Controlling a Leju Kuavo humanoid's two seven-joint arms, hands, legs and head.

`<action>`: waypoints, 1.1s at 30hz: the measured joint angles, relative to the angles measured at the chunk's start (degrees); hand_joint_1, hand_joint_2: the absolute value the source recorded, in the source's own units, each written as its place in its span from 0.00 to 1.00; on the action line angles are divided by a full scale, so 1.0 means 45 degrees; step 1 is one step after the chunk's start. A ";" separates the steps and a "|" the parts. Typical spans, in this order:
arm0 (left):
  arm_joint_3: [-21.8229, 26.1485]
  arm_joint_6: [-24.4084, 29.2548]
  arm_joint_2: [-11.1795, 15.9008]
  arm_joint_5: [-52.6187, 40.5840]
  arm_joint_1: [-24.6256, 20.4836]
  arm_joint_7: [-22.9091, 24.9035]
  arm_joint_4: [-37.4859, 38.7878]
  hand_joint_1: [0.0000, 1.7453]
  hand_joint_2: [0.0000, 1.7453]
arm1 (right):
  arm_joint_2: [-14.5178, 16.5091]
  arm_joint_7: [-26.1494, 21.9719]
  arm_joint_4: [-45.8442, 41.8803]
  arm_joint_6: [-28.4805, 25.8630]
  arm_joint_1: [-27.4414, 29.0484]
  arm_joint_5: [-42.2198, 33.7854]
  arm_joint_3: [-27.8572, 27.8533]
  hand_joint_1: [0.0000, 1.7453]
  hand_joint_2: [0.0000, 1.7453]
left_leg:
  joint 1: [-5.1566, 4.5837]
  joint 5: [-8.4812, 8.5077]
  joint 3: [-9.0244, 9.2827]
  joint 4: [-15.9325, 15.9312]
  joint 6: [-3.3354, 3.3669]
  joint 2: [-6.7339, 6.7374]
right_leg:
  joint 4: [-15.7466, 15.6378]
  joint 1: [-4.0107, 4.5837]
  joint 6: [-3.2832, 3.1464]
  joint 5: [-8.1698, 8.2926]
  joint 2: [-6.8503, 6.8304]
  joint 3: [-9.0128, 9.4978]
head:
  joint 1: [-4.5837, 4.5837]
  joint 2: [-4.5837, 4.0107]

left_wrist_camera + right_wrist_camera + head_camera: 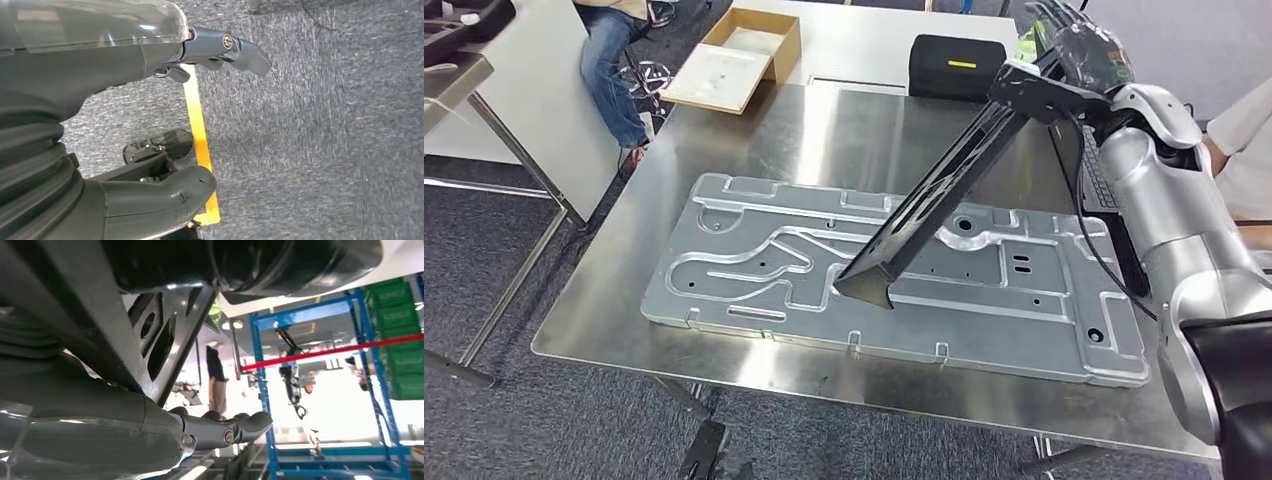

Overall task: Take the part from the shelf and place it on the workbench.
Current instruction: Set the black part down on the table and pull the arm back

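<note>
Silver-armed, the right robot hand [1079,50] grips the top of a long black part [944,190], its lower end hanging over the grey plate [754,300] on the counter [844,130]. It looks stiff, rather heavy and smooth, so a firm end hold suits. The left robot hand [150,125] hangs over carpet, fingers apart, holding nothing.

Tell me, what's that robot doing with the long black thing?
The robot's right hand holds one end of a long black part. The part slants down, and its lower end is over the big silver plate lying on the metal workbench. Its left hand hangs over the carpet, holding nothing.
</note>
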 joint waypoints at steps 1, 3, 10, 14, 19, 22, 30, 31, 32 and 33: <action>0.0005 -0.0004 0.0000 -0.0002 0.0014 0.0000 0.0000 0.00 1.00 | -0.0001 0.0005 0.0108 0.0013 -0.0039 -0.0019 0.0022 0.00 0.00 | -0.0003 -0.0013 0.0000 0.0017 0.0008 -0.0002 | 0.0630 -0.0012 0.0037 -0.0175 -0.0003 -0.0326 | 0.0005 0.0000; 0.0011 -0.0009 0.0000 -0.0004 0.0038 0.0000 0.0000 0.00 1.00 | -0.0001 0.0013 0.0262 0.0019 -0.0078 -0.0036 0.0055 0.00 0.00 | -0.0002 -0.0067 0.0000 0.0091 -0.0010 -0.0008 | 0.0520 -0.0058 0.0080 0.0208 -0.0012 -0.0335 | 0.0002 0.0000; 0.0038 -0.0034 0.0004 0.0015 0.0038 -0.0021 0.0000 0.00 1.00 | -0.0001 0.0041 0.0572 0.0472 -0.0366 -0.0289 0.0103 0.00 0.00 | -0.0090 -0.0309 -0.0142 0.0428 -0.0358 -0.0028 | -0.2438 -0.0029 -0.0168 0.1403 0.0002 0.1040 | -0.0002 0.0000; 0.0072 -0.0050 0.0011 0.0016 0.0039 -0.0051 0.0000 0.00 1.00 | -0.0001 0.0072 0.0722 0.0970 -0.0534 -0.0859 0.0142 0.00 0.00 | -0.0042 -0.1314 -0.0838 0.2088 -0.0594 -0.0016 | -0.2523 -0.0115 -0.0441 0.1442 -0.0037 0.1086 | -0.0004 0.0000; 0.0108 -0.0050 0.0015 -0.0018 0.0085 -0.0069 0.0000 0.00 1.00 | 0.0008 0.0029 0.0942 0.1220 -0.0556 -0.2026 0.0169 0.00 0.00 | 0.0011 -0.1322 -0.1461 0.3325 -0.0604 -0.0012 | -0.2500 -0.0075 -0.0469 0.1418 -0.0041 0.1114 | -0.0006 0.0000; 0.0120 -0.0050 0.0021 -0.0023 0.0058 -0.0097 0.0000 0.00 1.00 | 0.0025 0.0001 0.1043 0.1387 -0.0568 -0.2710 0.0166 0.00 0.00 | -0.0040 -0.0314 -0.0306 0.0876 -0.0431 -0.0017 | -0.2484 -0.0033 -0.0376 0.1386 -0.0021 0.1137 | -0.0005 0.0000; 0.0180 -0.0055 0.0017 -0.0061 0.0047 -0.0121 0.0000 0.00 1.00 | -0.0005 -0.0062 0.1428 0.1971 -0.0616 -0.3990 0.0146 0.00 0.00 | -0.0002 -0.0052 0.0020 0.0038 -0.0017 -0.0007 | -0.0461 -0.0050 0.0035 0.0238 -0.0017 0.0164 | 0.0009 0.0000; 0.0191 -0.0055 0.0017 -0.0062 0.0055 -0.0121 0.0000 0.00 1.00 | -0.0009 -0.0063 0.1481 0.1996 -0.0606 -0.4078 0.0142 0.00 0.00 | -0.0007 -0.0054 0.0016 0.0046 -0.0010 -0.0011 | 0.0357 -0.0056 0.0065 -0.0066 -0.0015 -0.0238 | 0.0007 0.0000; 0.0198 -0.0055 0.0018 -0.0064 0.0067 -0.0121 0.0000 0.00 1.00 | -0.0009 -0.0064 0.1537 0.2025 -0.0578 -0.4177 0.0140 0.00 0.00 | -0.0011 -0.0061 0.0015 0.0060 -0.0009 -0.0015 | 0.0854 -0.0066 0.0087 -0.0156 -0.0018 -0.0502 | 0.0007 0.0000; 0.0202 -0.0055 0.0018 -0.0069 0.0072 -0.0121 0.0000 0.00 1.00 | -0.0007 -0.0064 0.1588 0.2051 -0.0553 -0.4293 0.0136 0.00 0.00 | -0.0011 -0.0075 0.0014 0.0083 -0.0015 -0.0016 | 0.0882 -0.0076 0.0097 0.0004 -0.0023 -0.0548 | 0.0009 0.0000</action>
